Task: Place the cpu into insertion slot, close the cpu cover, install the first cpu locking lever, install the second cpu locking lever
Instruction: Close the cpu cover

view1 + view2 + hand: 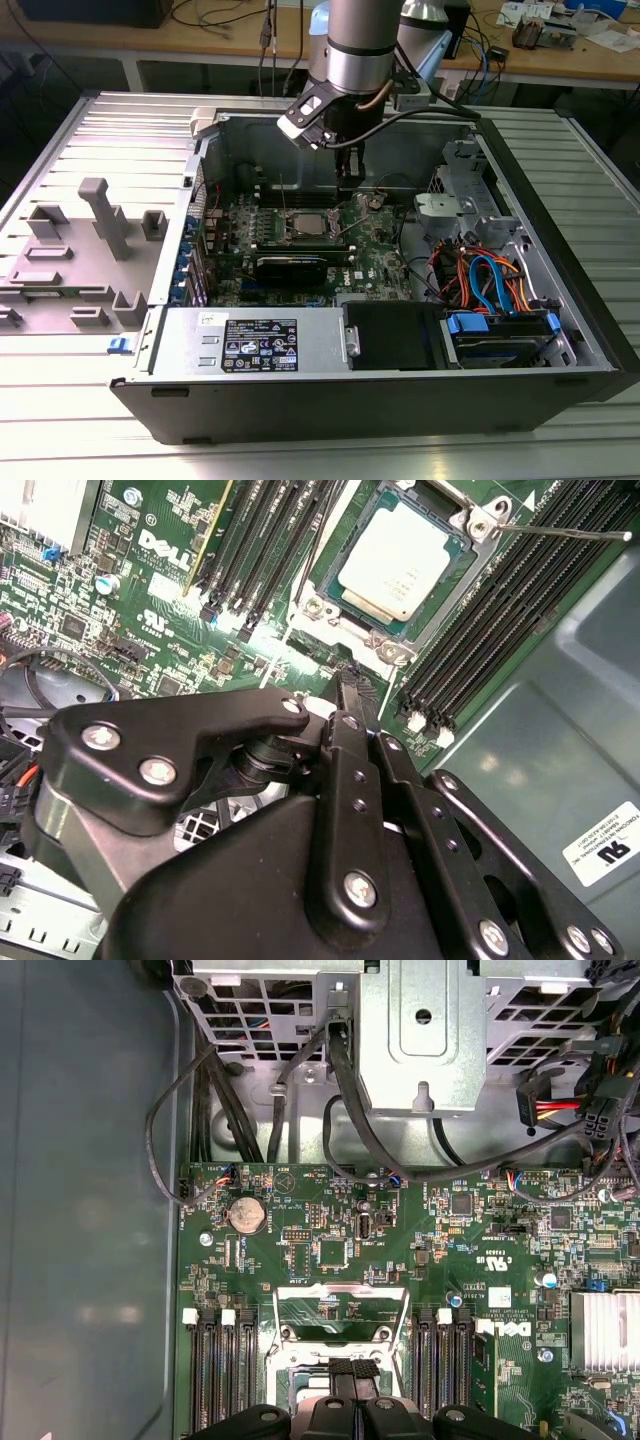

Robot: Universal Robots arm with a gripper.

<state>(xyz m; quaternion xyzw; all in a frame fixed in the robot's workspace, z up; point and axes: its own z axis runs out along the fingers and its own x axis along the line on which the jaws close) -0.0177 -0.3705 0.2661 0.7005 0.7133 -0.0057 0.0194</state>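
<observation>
Centrally, the cpu (405,560), a small flat square chip with a silver-grey metal top, lies seated in the insertion slot (478,522), a square socket with a silvery metal rim, on the green motherboard (150,580) of an open desktop computer case (560,160). The first step therefore looks done.

The cpu cover (340,1288), a thin silvery square frame with a cut-out middle, appears to be raised off the chip, since green board shows through its opening in the first wrist view. The angle is awkward, so this is a judgement. One locking lever (565,532), a thin silver wire rod, juts out free past the socket's corner in the second wrist view. Closing the cover and fastening both levers seem left to do.

The black gripper (350,685) hangs just beside the socket's edge on the cover's side. Its two fingers are drawn together with nothing between them. Whether the tips touch the cover cannot be told.

Long narrow black memory slots (480,620) flank the socket on both sides. In the exterior view the arm reaches down into the case over the motherboard, and the case stands on a ribbed grey metal table (100,130).
</observation>
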